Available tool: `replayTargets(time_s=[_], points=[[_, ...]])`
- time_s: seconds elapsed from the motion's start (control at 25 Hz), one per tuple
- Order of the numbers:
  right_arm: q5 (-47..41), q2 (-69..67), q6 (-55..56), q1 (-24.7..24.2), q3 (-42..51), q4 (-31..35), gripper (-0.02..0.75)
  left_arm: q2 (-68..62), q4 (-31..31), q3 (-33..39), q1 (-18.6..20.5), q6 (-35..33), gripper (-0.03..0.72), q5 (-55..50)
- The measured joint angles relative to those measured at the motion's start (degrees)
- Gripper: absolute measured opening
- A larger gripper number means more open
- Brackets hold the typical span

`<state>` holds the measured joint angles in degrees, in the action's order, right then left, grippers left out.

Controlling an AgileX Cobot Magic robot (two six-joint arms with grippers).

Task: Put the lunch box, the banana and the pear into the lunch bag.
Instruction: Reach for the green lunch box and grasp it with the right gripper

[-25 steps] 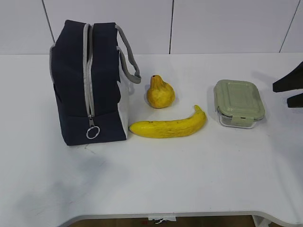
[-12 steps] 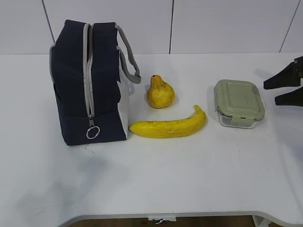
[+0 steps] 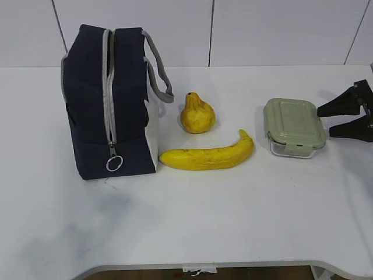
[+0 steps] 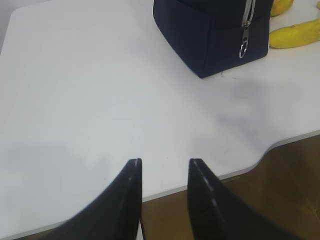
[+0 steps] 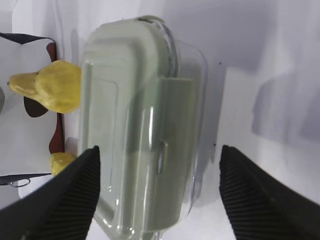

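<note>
One lunch bag [image 3: 111, 99], one pear [image 3: 197, 115], one banana [image 3: 208, 155], one lunch box [image 3: 293, 127] on the bench [image 3: 204, 216]. My right fingers [image 3: 320, 121] gape beside the box, empty; only the left wrist view shows my left fingers [image 4: 165, 164], parted, empty.

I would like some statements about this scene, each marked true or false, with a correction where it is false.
1. The lunch bag stands upright with its zipper closed. True.
2. The right gripper is shut on the lunch box. False: its jaws are open and apart from the box.
3. The banana lies between the bag and the lunch box. True.
4. The pear is inside the bag. False: it sits on the table, behind the banana.
5. The left gripper holds the zipper pull. False: it is open and empty.
</note>
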<state>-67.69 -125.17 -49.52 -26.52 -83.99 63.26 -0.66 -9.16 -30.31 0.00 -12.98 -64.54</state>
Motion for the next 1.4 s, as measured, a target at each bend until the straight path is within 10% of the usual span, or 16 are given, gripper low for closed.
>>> replayTargets(time_s=[1.4], points=[[0.4, -5.2, -5.7, 6.8, 0.0, 7.9, 0.558, 0.0, -0.1, 0.0, 0.0, 0.0, 0.241, 0.0]])
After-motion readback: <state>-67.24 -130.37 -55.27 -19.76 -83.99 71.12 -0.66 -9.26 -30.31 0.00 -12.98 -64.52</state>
